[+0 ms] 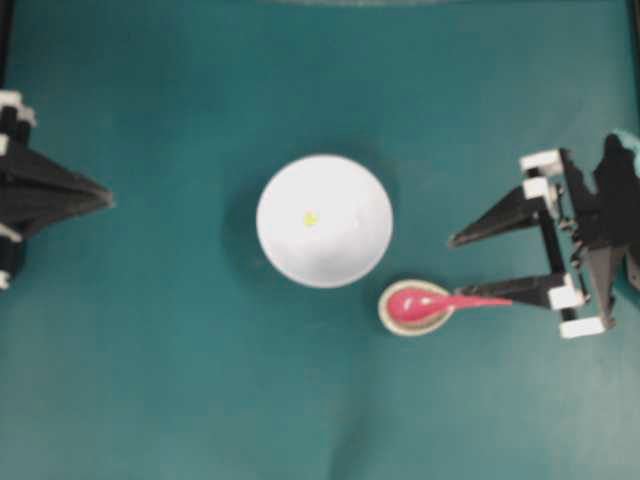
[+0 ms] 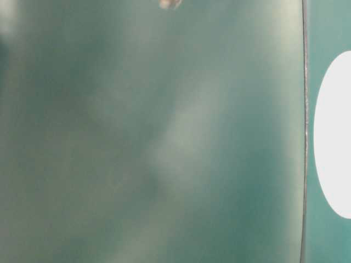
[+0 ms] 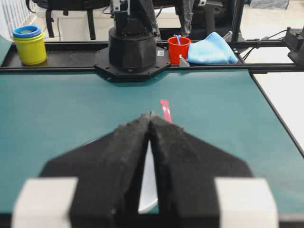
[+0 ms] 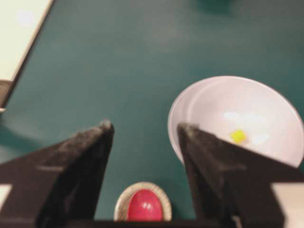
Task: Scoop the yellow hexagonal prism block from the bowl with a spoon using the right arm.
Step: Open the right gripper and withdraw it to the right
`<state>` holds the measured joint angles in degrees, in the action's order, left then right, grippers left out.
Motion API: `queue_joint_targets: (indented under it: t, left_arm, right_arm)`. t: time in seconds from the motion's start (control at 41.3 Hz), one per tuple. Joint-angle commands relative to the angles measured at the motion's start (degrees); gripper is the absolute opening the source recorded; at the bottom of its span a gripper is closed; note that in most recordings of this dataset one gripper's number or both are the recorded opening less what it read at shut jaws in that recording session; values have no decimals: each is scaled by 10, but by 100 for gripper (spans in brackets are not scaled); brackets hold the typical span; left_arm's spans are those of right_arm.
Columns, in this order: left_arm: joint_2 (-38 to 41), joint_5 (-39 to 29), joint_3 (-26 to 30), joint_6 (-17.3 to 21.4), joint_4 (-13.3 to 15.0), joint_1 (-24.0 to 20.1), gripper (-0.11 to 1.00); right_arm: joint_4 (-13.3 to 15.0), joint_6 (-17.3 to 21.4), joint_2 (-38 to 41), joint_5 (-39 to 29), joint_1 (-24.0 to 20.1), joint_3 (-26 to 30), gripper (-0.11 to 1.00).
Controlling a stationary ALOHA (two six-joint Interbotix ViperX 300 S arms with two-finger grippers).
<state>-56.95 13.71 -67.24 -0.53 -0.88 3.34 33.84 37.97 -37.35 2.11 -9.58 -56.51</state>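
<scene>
Right pincer [image 1: 475, 267] spread wide, empty, one finger over the red spoon [image 1: 435, 303] handle; grasping and scooping the yellow block [image 1: 311, 218] beyond remain

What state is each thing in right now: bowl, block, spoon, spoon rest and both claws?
bowl: upright on the table.
yellow block: lying inside the bowl.
spoon: scoop resting in its rest, handle toward the right claw, not gripped.
spoon rest: on the table beside the bowl, holding the spoon.
right claw: open, empty.
left claw: shut, empty.
</scene>
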Motion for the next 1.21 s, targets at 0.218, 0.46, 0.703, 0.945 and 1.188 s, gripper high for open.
queue_joint_targets:
  t: [0.218,0.46,0.703,0.945,1.188]
  left_arm:
    - [4,7,16,1,-1,5,7]
    - [4,4,16,1,-2,6,7]
    - [5,4,16,5,-1,5,7]
    - [5,2,15,6,-1,5,7]
    - [5,-8,15,5,-1,5,7]
  right_arm:
    - [-6,0,-5,163,50,-114,60]
    - [-25,-2,32,318,96,-210,60]
    - [-83,-59,93,414,115,-251,59]
    - [-204,-172,175,508,114,-265,59]
    - [-223,-203,295,660,105,-267,59]
